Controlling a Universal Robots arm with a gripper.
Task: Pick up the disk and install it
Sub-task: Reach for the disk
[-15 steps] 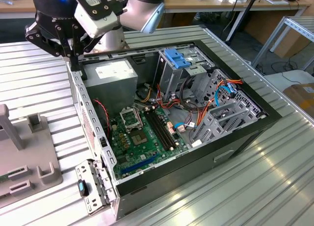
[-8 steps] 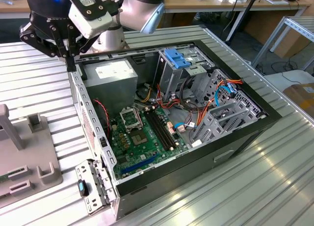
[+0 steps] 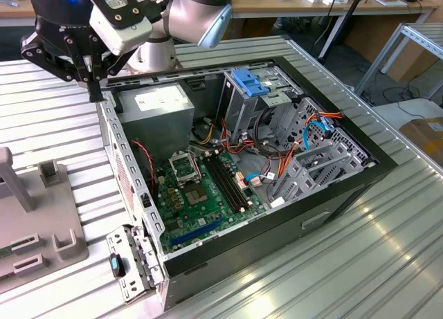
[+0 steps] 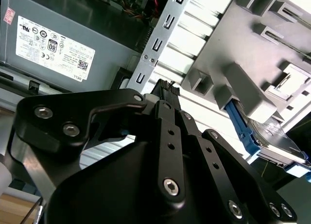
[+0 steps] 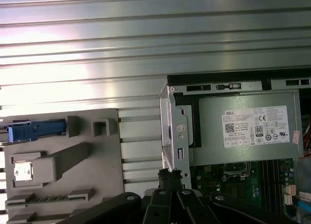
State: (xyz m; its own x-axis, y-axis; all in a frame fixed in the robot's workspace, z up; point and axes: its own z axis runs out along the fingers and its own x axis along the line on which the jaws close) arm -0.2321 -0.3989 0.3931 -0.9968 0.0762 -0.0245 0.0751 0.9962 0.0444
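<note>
in the exterior view, a ribbed silver aluminium table (image 3: 332,277) carries an open black desktop computer case (image 3: 325,212) lying on its side, with its green motherboard (image 3: 201,194) exposed. behind the table stand light wooden desks (image 3: 291,4). a brown cardboard box (image 3: 426,139) sits at the exterior view's right. a flat grey plastic holding fixture (image 3: 41,222) lies on the table at the exterior view's left. the black claw gripper (image 3: 93,90) hangs over the case's corner by the grey metal power supply box (image 3: 156,108).

in the second wrist view, the gripper (image 4: 165,85) has its fingers pressed together with nothing between them. it is above the strip of table between the case wall and the fixture (image 4: 243,63). the disk (image 4: 274,139) is a flat grey-metal drive edged by a bright blue plastic frame. it sits in the fixture, well apart from the gripper.

in the first wrist view, the gripper (image 5: 170,174) shows its tips together beside the case wall. the disk (image 5: 39,129) appears as a narrow blue strip at a fixture (image 5: 63,156) corner away from the case. the power supply box (image 5: 243,131) has a white label.
</note>
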